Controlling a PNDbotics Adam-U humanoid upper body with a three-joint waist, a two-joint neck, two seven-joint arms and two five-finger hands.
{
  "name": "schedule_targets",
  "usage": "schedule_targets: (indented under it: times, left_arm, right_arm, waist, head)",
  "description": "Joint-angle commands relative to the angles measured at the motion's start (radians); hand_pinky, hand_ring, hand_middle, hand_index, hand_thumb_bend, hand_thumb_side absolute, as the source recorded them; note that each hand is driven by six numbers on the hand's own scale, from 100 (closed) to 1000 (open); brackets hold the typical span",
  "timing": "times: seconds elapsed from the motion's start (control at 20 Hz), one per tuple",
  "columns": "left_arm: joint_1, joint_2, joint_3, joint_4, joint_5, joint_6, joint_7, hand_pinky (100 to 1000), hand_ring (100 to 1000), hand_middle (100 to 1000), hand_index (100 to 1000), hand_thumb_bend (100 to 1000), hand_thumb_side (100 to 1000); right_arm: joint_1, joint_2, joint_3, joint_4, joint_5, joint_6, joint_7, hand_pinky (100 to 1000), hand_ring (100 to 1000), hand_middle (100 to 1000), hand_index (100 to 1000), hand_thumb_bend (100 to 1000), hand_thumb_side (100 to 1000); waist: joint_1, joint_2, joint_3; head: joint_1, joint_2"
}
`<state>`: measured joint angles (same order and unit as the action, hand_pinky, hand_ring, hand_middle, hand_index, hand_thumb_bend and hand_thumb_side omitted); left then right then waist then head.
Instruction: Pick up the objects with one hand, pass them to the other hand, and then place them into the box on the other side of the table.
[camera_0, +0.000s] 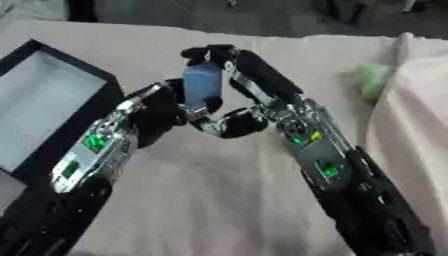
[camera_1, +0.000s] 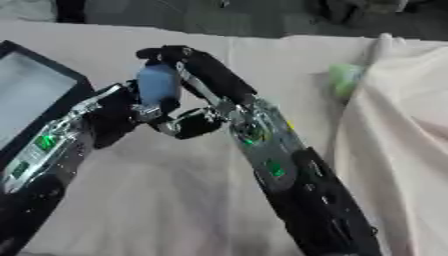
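The right hand (camera_0: 229, 75) curls its fingers around a pale blue object (camera_0: 201, 84), held above the table (camera_0: 219, 200). The left hand (camera_0: 162, 107) touches the object's lower end, fingers bent against it. A black box (camera_0: 105, 80) lies just left of the left hand.

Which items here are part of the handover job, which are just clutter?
Job: blue object, held between right hand and left hand; black box at the table's left.
Lying about: pale green thing at right; cream cloth covering the table.
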<state>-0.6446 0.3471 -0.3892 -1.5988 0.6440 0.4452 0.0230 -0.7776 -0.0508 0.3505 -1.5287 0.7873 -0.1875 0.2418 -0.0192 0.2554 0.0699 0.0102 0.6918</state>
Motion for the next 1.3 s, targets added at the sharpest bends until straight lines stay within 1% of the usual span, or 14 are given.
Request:
schedule_targets:
  times: [0.05, 0.15, 0.3, 0.55, 0.75, 1.05, 1.3]
  left_arm:
    - [-0.02, 0.044, 0.061, -0.014, 0.016, -0.014, 0.014, 667, 754, 516, 385, 136, 100]
    - [-0.018, 0.045, 0.062, -0.014, 0.016, -0.015, 0.012, 665, 753, 513, 384, 140, 100]
    - [-0.013, 0.047, 0.071, -0.015, 0.018, -0.02, 0.018, 664, 751, 510, 383, 139, 100]
    - [0.0, 0.057, 0.092, -0.022, 0.03, -0.034, 0.038, 662, 748, 505, 380, 140, 100]
    - [0.01, 0.066, 0.101, -0.025, 0.038, -0.039, 0.05, 661, 746, 502, 381, 145, 100]
    - [0.014, 0.062, 0.103, -0.022, 0.042, -0.046, 0.061, 658, 742, 496, 380, 154, 100]
    - [0.016, 0.064, 0.105, -0.022, 0.037, -0.048, 0.063, 655, 742, 494, 378, 155, 100]
  right_arm:
    - [0.004, -0.039, -0.011, 0.01, 0.068, 0.005, 0.051, 976, 823, 738, 911, 538, 100]
    - [0.003, -0.04, -0.015, 0.008, 0.087, 0.012, 0.06, 981, 824, 739, 915, 546, 100]
    - [0.001, -0.046, -0.022, 0.003, 0.092, 0.018, 0.059, 982, 823, 738, 917, 553, 100]
    - [-0.001, -0.061, -0.043, -0.007, 0.095, 0.037, 0.022, 977, 819, 731, 912, 559, 100]
    - [0.001, -0.066, -0.05, -0.016, 0.083, 0.04, -0.009, 970, 810, 721, 907, 552, 100]
    - [0.002, -0.067, -0.048, -0.016, 0.055, 0.038, -0.025, 956, 797, 713, 901, 526, 100]
    - [0.004, -0.067, -0.051, -0.021, 0.046, 0.042, -0.05, 954, 796, 714, 900, 533, 100]
  waist:
    - [0.002, -0.02, 0.0]
    - [0.001, -0.02, -0.001]
    - [0.001, -0.02, -0.001]
    - [0.001, -0.021, -0.002]
    - [0.001, -0.021, -0.002]
    - [0.0, -0.019, -0.003]
    - [0.001, -0.02, -0.004]
  head:
    - [0.004, -0.002]
    - [0.006, -0.002]
    - [0.008, -0.003]
    - [0.009, -0.004]
    - [0.008, -0.006]
    - [0.009, -0.007]
    - [0.01, -0.007]
